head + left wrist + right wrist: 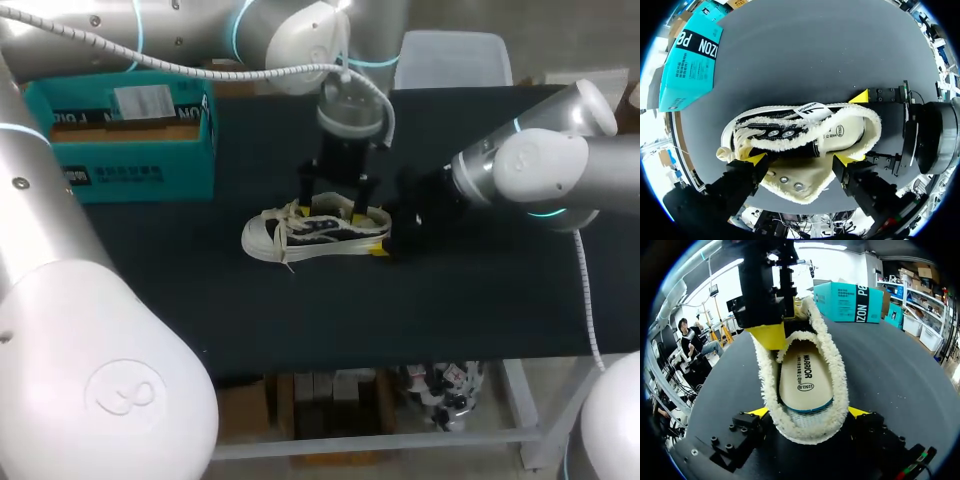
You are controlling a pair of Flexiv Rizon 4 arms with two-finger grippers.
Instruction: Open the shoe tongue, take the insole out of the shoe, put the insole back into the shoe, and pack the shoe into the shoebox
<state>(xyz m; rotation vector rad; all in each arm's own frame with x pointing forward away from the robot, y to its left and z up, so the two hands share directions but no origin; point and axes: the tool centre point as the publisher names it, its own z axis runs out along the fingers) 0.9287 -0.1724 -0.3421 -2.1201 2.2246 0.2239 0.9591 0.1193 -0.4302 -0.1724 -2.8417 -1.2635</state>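
L arm [100,380]: fat glossy silver-white shells, round embossed end cap, small screws, cyan light rings at joints. White ribbed cable [200,68] strung along it to grey ridged wrist [352,105].
L tool [802,160]: black blocky fingers [735,185], bright yellow wedge tips.
R arm [560,160]: same silver-white, cyan ring, black end section. White ribbed hose [590,290] down its side.
R tool [809,412]: black, bolt heads on top, yellow tips.

Heel of shoe [840,385] held in end effector [808,412], insole [802,377] inside

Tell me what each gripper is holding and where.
Right gripper holds the shoe by its heel, one finger each side. Left gripper is open, holding nothing.
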